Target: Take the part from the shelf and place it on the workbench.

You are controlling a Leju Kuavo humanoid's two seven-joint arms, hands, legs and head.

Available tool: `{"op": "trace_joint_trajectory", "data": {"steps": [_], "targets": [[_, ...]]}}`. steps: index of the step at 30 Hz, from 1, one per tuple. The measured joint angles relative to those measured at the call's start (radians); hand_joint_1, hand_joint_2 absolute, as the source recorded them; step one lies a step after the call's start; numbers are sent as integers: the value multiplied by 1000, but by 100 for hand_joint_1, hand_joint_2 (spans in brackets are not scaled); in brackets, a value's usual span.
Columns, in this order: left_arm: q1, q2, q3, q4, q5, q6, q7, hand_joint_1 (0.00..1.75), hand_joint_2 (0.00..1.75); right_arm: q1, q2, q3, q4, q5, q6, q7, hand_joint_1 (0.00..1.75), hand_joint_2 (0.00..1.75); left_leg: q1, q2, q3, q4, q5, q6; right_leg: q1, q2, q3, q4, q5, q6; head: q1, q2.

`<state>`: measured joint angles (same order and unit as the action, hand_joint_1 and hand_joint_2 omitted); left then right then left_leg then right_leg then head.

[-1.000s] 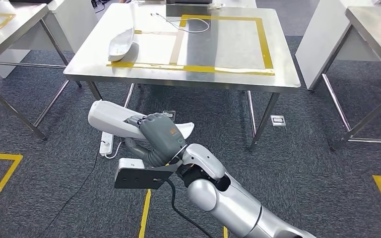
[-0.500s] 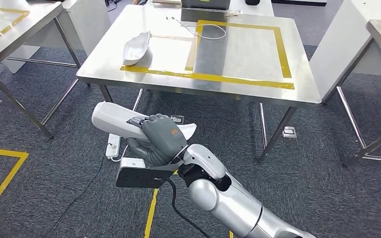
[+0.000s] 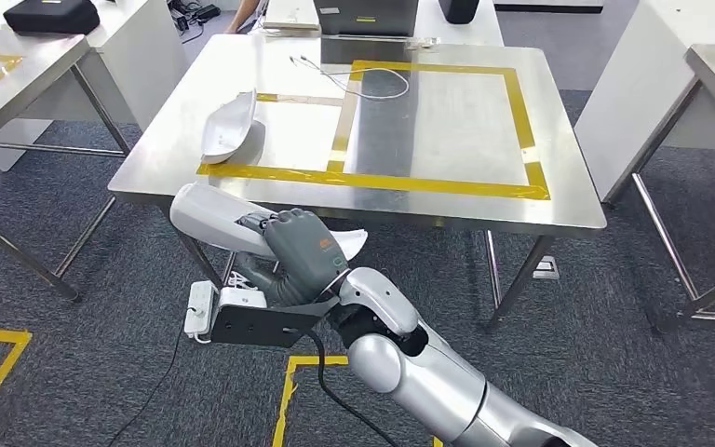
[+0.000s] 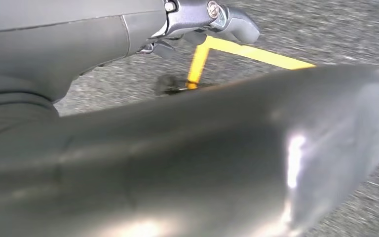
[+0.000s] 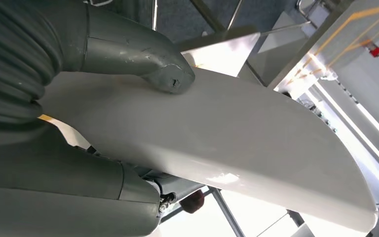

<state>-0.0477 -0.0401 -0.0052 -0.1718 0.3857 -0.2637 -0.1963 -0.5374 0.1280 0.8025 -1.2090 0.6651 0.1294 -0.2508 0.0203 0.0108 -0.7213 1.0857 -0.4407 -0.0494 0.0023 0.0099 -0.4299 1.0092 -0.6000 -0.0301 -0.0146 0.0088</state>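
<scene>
Landmark: the steel table (image 3: 559, 207) with yellow tape frame.
Second part (image 3: 226, 128): a white shell lying on the table's left portion, inside the tape, long axis running toward the table's far edge.
Held part (image 3: 207, 217): white, elongated, below the table's near edge, over the floor; long axis roughly level, rounded end pointing left, thin end right.
Right hand (image 3: 300, 253): fingers (image 5: 165, 66) clamped on the held part.
Left hand (image 4: 128, 44): grip cannot be told.
</scene>
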Motion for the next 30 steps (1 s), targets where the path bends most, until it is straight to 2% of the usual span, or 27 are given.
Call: {"op": "trace_joint_trajectory", "data": {"steps": [1, 2, 4, 5, 6, 7, 8, 9, 10, 11, 12, 13, 15, 16, 17, 18, 19, 20, 21, 22, 23, 24, 26, 27, 28, 29, 30], "targets": [[1, 0, -2, 1, 0, -1, 0, 0, 0, -3, -1, -7, 0, -1, -6, 4, 175, 175, -2, 5, 2, -28, 55, 8, 1, -1, 12, -7, -16, 7, -2, 0], [1, -1, -3, 2, 0, -2, 0, 0, 0, -7, -3, -17, -1, -4, -13, 7, 175, 175, -3, 8, 5, -41, 78, 18, 3, -2, 24, -11, -20, 14, -3, 0], [-3, -1, -6, -1, 0, -5, 2, 0, 0, -23, -5, -53, -1, -21, -31, 5, 175, 175, -3, 2, 25, -46, 54, 39, 3, -4, 21, 19, 4, 27, -1, 0], [-3, -1, -7, -2, 0, -7, 3, 0, 0, -33, -7, -76, 0, -31, -38, 0, 175, 175, -2, -1, 40, -53, 42, 46, 3, -4, -4, 71, 31, 30, 2, 0], [-4, -1, -7, -3, 0, -8, 3, 0, 0, -43, -12, -103, 4, -39, -43, -5, 175, 175, -2, -5, 60, -60, 30, 53, 3, -4, -46, 138, 51, 31, 5, 0], [-4, 0, -7, -3, 0, -9, 3, 0, 0, -49, -18, -127, 10, -44, -46, -10, 175, 175, -2, -9, 82, -69, 17, 57, 2, -4, -99, 206, 53, 32, 8, 0], [-3, 1, -7, -3, 0, -12, 4, 0, 0, -53, -25, -151, 17, -48, -48, -13, 175, 175, -2, -12, 108, -78, 1, 59, 2, -4, -152, 261, 30, 33, 11, 0], [-2, 3, -7, -3, -1, -19, 6, 0, 0, -54, -31, -171, 25, -51, -50, -14, 175, 175, -3, -15, 136, -87, -16, 60, 2, -3, -201, 293, -13, 35, 14, 0], [0, 6, -8, -3, -2, -30, 10, 0, 0, -55, -36, -187, 32, -53, -53, -13, 175, 175, -4, -19, 166, -95, -34, 60, 2, -3, -240, 300, -62, 37, 16, 0], [1, 10, -9, -3, -4, -42, 15, 0, 0, -56, -41, -202, 39, -54, -57, -11, 175, 175, -5, -22, 197, -101, -53, 59, 2, -4, -270, 285, -99, 37, 17, 0], [1, 14, -11, -3, -5, -54, 20, 0, 0, -60, -46, -216, 48, -55, -61, -9, 175, 175, -5, -25, 230, -105, -75, 58, 1, -4, -292, 249, -104, 36, 18, 0], [1, 18, -12, -2, -7, -62, 23, 0, 0, -65, -52, -231, 61, -56, -64, -7, 175, 175, -6, -28, 259, -108, -98, 57, 1, -4, -307, 196, -59, 33, 19, 0], [0, 24, -16, 1, -11, -69, 29, 0, 0, -79, -69, -259, 109, -56, -71, -6, 175, 175, -7, -33, 310, -107, -149, 52, 4, -11, -329, 62, 155, 26, 21, 0], [-1, 25, -19, 3, -14, -69, 32, 0, 0, -87, -77, -272, 133, -56, -74, -7, 175, 175, -7, -35, 329, -109, -174, 47, 9, -13, -332, 19, 245, 23, 20, 0], [-3, 27, -21, 3, -16, -69, 35, 0, 0, -96, -82, -284, 153, -56, -77, -9, 175, 175, -7, -36, 351, -108, -189, 41, 12, -14, -331, -4, 294, 19, 19, 0], [-7, 28, -23, 0, -18, -69, 37, 0, 0, -112, -84, -295, 166, -55, -80, -12, 175, 175, -6, -37, 361, -97, -191, 34, 16, -12, -321, -4, 290, 15, 20, 0], [-11, 29, -24, -3, -18, -69, 39, 0, 0, -129, -84, -305, 175, -55, -83, -15, 175, 175, -3, -35, 359, -68, -177, 28, 16, -8, -307, 2, 272, 8, 20, 0], [-17, 31, -24, -5, -18, -69, 38, 0, 0, -149, -82, -314, 184, -55, -85, -19, 175, 175, -2, -32, 338, -11, -147, 21, 13, -6, -288, 3, 255, -1, 19, 0], [-23, 30, -25, -6, -18, -69, 38, 0, 0, -166, -81, -320, 195, -54, -87, -22, 175, 175, -1, -28, 294, 62, -120, 18, 12, -5, -266, 3, 237, -9, 17, 0], [-27, 30, -25, -6, -19, -69, 38, 0, 0, -176, -80, -323, 205, -54, -87, -21, 175, 175, -1, -25, 241, 134, -110, 16, 9, -4, -240, 2, 218, -15, 13, 0], [-29, 29, -26, -6, -19, -69, 39, 0, 0, -181, -79, -326, 218, -54, -88, -16, 175, 175, -1, -22, 186, 192, -121, 15, 9, -3, -214, 1, 196, -19, 10, 0], [-29, 29, -27, -6, -20, -67, 42, 0, 0, -183, -79, -328, 231, -54, -88, -9, 175, 175, -2, -21, 134, 225, -158, 15, 8, -1, -187, -1, 175, -21, 7, 0], [-24, 32, -29, -5, -20, -60, 48, 0, 0, -192, -78, -337, 265, -55, -88, 6, 175, 175, -3, -20, 46, 225, -251, 16, 7, 6, -131, -2, 133, -21, 3, 0], [-22, 34, -30, -4, -20, -56, 50, 0, 0, -204, -78, -345, 292, -56, -90, 10, 131, 131, -4, -20, 12, 196, -271, 17, 5, 9, -103, -2, 112, -20, 1, 0], [-20, 35, -31, -3, -19, -53, 52, 0, 0, -219, -78, -357, 326, -58, -92, 13, 87, 87, -5, -19, -14, 150, -248, 19, 4, 11, -75, -2, 89, -18, 0, 0], [-17, 36, -32, -1, -19, -53, 56, 0, 0, -236, -78, -370, 365, -60, -96, 13, 44, 44, -7, -19, -30, 88, -164, 22, 3, 12, -53, -3, 67, -15, -2, 0], [-16, 37, -34, 1, -20, -52, 62, 0, 0, -251, -78, -385, 408, -62, -99, 13, 0, 0, -9, -17, -44, 21, -58, 25, 3, 14, -34, 3, 45, -9, -4, 0]]}}
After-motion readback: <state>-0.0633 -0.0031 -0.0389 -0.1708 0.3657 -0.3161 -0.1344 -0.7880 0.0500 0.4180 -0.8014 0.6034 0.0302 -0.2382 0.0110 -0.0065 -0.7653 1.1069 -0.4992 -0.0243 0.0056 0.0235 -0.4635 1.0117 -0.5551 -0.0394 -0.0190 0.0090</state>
